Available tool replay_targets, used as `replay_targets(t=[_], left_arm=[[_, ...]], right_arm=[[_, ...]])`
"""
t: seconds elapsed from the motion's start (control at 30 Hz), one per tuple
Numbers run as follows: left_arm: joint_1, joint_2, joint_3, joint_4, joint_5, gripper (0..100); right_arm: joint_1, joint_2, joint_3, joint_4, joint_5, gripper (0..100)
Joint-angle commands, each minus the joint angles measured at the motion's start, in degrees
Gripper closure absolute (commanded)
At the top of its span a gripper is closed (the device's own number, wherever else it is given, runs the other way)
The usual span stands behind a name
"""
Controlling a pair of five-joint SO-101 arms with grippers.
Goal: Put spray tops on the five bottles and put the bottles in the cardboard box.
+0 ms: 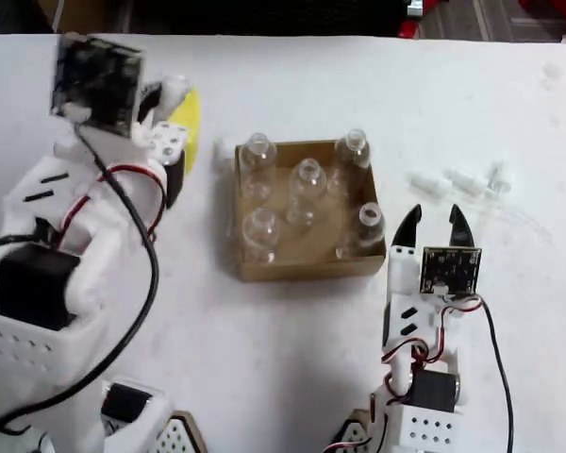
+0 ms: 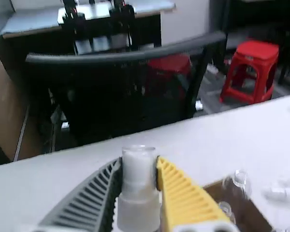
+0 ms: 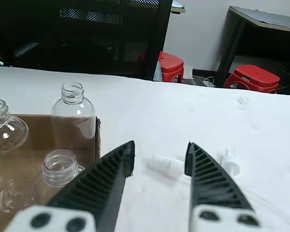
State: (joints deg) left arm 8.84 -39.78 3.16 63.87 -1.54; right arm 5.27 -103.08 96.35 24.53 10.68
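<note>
The left hand (image 2: pixel 137 163) is clamped on a white spray top (image 2: pixel 137 191). Its grey and yellow jaws press the top's sides, and the top stands upright between them. In the high view this hand hangs over the bench (image 1: pixel 292 359) at about 10 o'clock from the cardboard box (image 1: pixel 307 269). The right hand (image 3: pixel 160 147) is spread wide with nothing in it, low over the bench at about 4 o'clock from the box. Its tips point towards the loose spray tops (image 1: pixel 467 181), which lie on their sides at about 2 o'clock from the box.

The five bottles (image 1: pixel 307 179) stand upright inside the box, one near each corner and one in the middle. The necks that show plainly are open, and I see no top fitted on any bottle.

The bottles look like thin clear plastic and empty, so they are probably very light, smooth and easy to tip or push aside when a top is pressed down on them. The low box walls would steady them only a little. A steadying grip looks best around the body just under the shoulder, firm but not crushing, with the neck left free.

The spray tops seem small, hard and light. Taking one across the thick collar, as the left hand does, should keep it square to a neck. The ones lying flat may roll or skid as the jaws close, so the right hand would do well to straddle one across its width.
</note>
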Motion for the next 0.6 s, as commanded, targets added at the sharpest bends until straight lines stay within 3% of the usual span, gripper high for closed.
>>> replay_targets(t=[0.0,0.23,0.4,0.57], left_arm=[[0.4,-4.7,12.6,-25.8,5.4,98],[3.8,-4.4,28.9,-60.7,3.9,98],[8.0,0.5,34.5,-73.2,-9.1,98],[9.1,12.6,31.9,-87.0,-10.3,98]], right_arm=[[-0.4,-0.1,0.5,-0.5,-0.2,85.0],[-0.3,-0.1,0.5,-0.5,-0.2,85.0],[-0.2,-0.1,0.5,-0.6,-0.2,85.0],[-0.2,-0.1,0.5,-0.7,-0.2,85.0]])
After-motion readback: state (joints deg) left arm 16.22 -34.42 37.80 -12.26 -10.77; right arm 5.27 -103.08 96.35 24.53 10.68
